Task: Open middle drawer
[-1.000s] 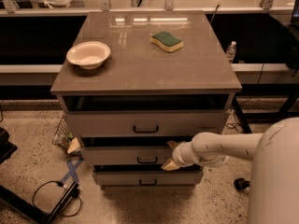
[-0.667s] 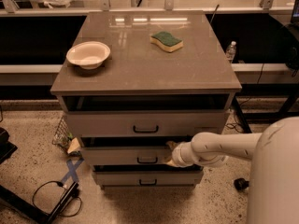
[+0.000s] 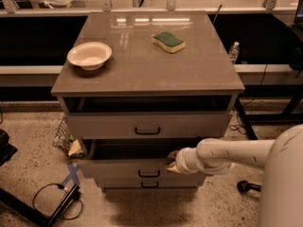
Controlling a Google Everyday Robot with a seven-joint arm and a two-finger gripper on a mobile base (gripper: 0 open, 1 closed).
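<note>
The middle drawer [image 3: 118, 168] is the second of three grey-beige fronts in the cabinet, with a small black bar handle [image 3: 147, 174]. It stands pulled out, with a dark gap showing behind its front. My gripper [image 3: 171, 163] is at the top edge of this drawer's front, right of centre, on the end of my white arm [image 3: 227, 154], which reaches in from the right. The gripper tip is partly hidden against the drawer edge.
The top drawer [image 3: 147, 124] is also slightly open, and the bottom drawer [image 3: 149, 185] sits just below. On the cabinet top [image 3: 142, 70] are a white bowl [image 3: 89, 55] and a green sponge [image 3: 168, 41]. Cables and a black stand [image 3: 57, 207] lie on the floor at left.
The middle drawer has slid further out towards the camera, widening the dark gap. My gripper has hardly moved.
</note>
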